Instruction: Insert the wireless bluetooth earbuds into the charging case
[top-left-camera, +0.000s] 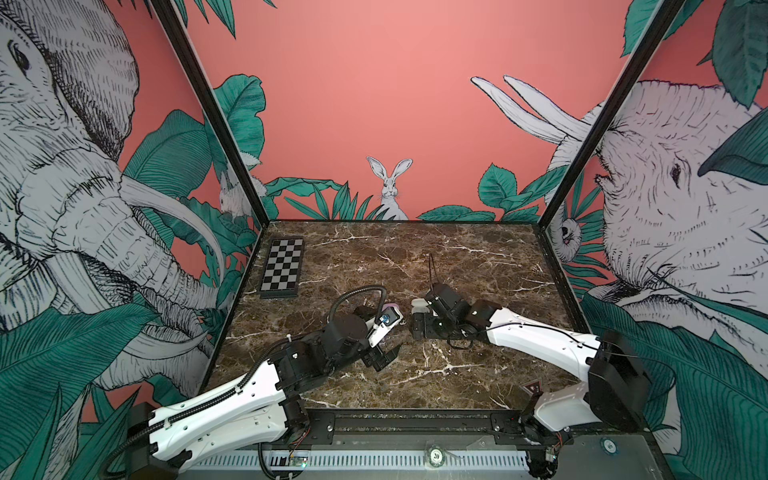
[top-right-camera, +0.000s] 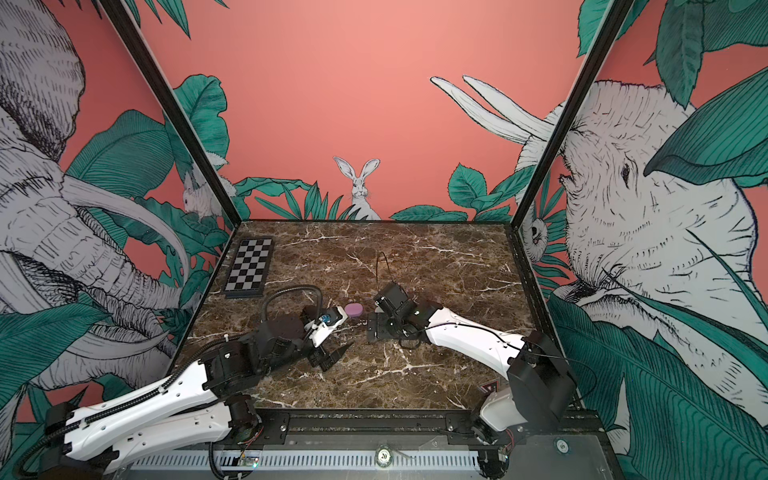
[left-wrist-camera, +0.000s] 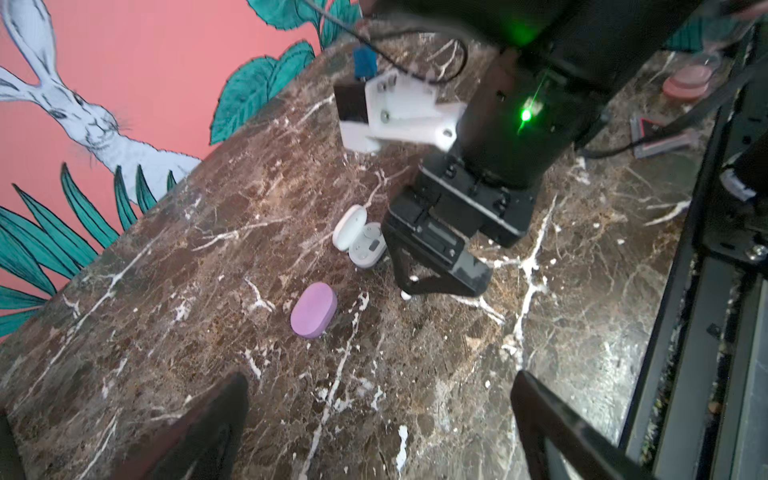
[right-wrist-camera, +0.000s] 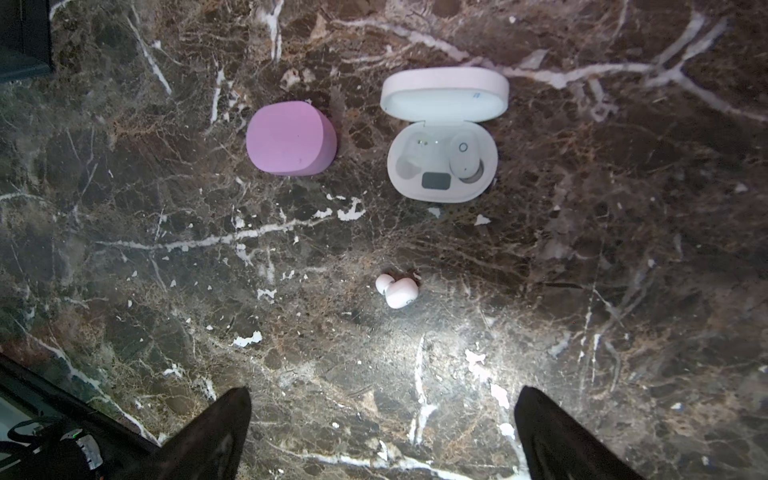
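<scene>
Just ahead of the spread, empty right tool (right-wrist-camera: 382, 392) lies a tiny white plastic earbud (right-wrist-camera: 397, 291). Next, I reckon, it gets pinched for the free socket of the open white pill-shaped case (right-wrist-camera: 442, 195).

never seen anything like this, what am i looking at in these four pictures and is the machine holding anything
Two robot arms work at a marble table. Two pictures look down on the whole scene from above. The other two come from a camera on each arm's wrist. Each arm ends in a two-fingered gripper. The left gripper and the right gripper are both open and hold nothing. On the table lie a closed purple case, an open white case with one seated earbud, a loose white earbud nearby, and a checkerboard near the far corner.
</scene>
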